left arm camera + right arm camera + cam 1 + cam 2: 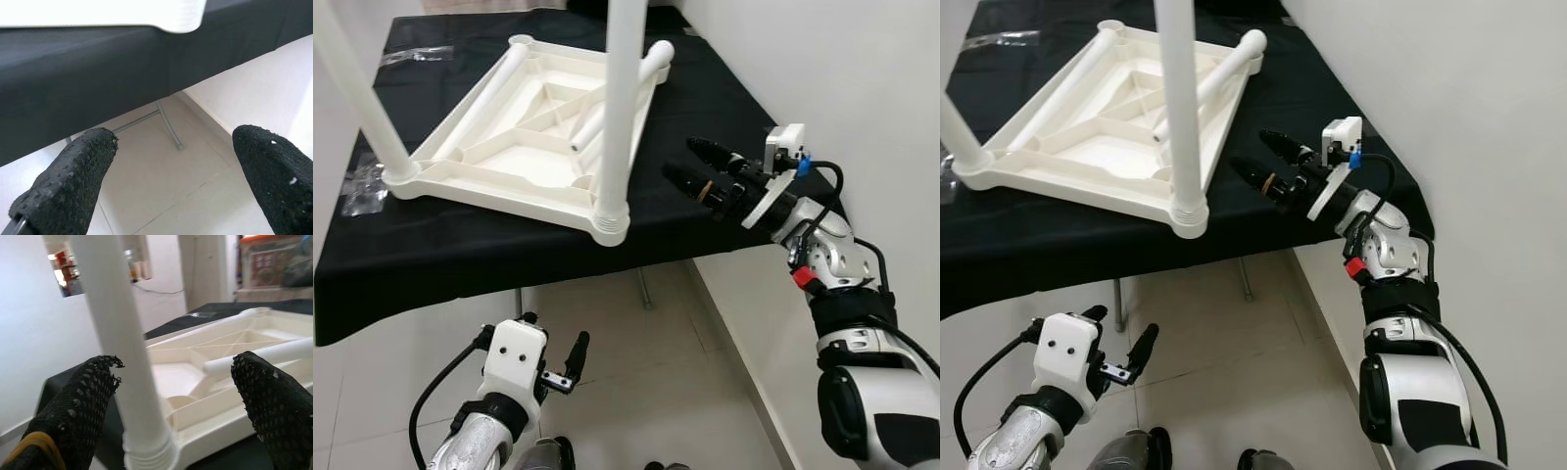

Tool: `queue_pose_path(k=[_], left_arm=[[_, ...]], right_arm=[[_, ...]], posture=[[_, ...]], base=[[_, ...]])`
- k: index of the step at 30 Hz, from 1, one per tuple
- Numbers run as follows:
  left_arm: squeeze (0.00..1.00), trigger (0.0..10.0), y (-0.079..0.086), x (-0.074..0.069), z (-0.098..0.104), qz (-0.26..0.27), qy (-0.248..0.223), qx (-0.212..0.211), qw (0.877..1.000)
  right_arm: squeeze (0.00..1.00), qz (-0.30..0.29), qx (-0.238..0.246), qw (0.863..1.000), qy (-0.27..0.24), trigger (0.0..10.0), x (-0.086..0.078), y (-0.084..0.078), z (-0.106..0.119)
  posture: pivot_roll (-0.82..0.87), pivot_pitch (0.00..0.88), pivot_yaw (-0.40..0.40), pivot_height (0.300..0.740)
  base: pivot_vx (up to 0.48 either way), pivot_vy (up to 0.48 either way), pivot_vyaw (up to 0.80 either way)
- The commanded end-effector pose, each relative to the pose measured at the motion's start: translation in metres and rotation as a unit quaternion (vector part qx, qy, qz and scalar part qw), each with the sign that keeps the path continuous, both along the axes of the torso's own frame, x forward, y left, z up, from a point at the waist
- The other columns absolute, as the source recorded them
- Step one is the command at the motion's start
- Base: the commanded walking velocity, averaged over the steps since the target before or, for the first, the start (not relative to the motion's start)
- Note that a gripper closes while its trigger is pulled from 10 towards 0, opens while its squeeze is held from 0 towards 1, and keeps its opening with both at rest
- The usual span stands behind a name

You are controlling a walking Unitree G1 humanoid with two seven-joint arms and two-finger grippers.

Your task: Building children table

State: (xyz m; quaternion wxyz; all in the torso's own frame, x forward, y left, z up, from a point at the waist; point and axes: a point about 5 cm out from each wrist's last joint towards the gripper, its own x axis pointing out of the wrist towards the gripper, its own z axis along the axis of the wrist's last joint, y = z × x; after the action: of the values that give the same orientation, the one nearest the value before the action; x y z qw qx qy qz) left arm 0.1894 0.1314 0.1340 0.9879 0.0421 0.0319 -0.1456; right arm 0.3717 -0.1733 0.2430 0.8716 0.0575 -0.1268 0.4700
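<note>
A white plastic children's table top point(499, 162) lies upside down on a black-covered table point(431, 255). One white leg point(619, 108) stands upright in its near right corner, and another leg point(357, 98) stands in the near left corner. A loose leg point(590, 125) lies inside the frame, and one more point(653, 59) rests at the far right corner. My right gripper point(680, 159) hovers open and empty just right of the upright near leg point(117, 347). My left gripper point(553, 338) hangs open and empty in front of the table's front edge, over the floor.
Clear plastic bags lie at the table's left edge point(362, 186) and far back point(411, 54). A white wall point(862, 78) runs close along the right side. A metal table leg point(644, 289) stands on the tiled floor point(636, 392) beneath.
</note>
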Motion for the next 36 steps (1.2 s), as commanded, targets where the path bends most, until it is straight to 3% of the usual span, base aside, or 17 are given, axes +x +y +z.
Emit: queue_pose_path(k=[1,21,22,36], left_arm=[[0.0,10.0,-0.002,-0.001,-0.005,-0.001,0.007,0.001,1.0],[0.0,10.0,-0.005,-0.001,-0.004,-0.008,0.003,0.002,1.0],[0.0,10.0,-0.005,-0.001,-0.004,-0.009,0.002,0.003,1.0],[0.0,10.0,-0.006,-0.001,-0.003,-0.009,0.003,0.002,1.0]], right_arm=[[0.0,0.03,-0.009,0.999,0.007,10.0,-0.004,0.003,-0.004],[0.0,0.051,-0.035,0.998,-0.007,10.0,0.004,0.034,0.004],[0.0,0.051,-0.04,0.998,-0.005,10.0,0.006,0.042,0.004],[0.0,0.05,-0.051,0.997,-0.008,10.0,0.012,0.068,0.007]], posture=[[0.17,0.145,-0.1,0.74],[0.17,0.158,-0.101,0.74],[0.17,0.161,-0.105,0.74],[0.17,0.167,-0.111,0.74]], base=[[0.0,0.0,0.0],[0.0,0.0,0.0],[0.0,0.0,0.0],[0.0,0.0,0.0]])
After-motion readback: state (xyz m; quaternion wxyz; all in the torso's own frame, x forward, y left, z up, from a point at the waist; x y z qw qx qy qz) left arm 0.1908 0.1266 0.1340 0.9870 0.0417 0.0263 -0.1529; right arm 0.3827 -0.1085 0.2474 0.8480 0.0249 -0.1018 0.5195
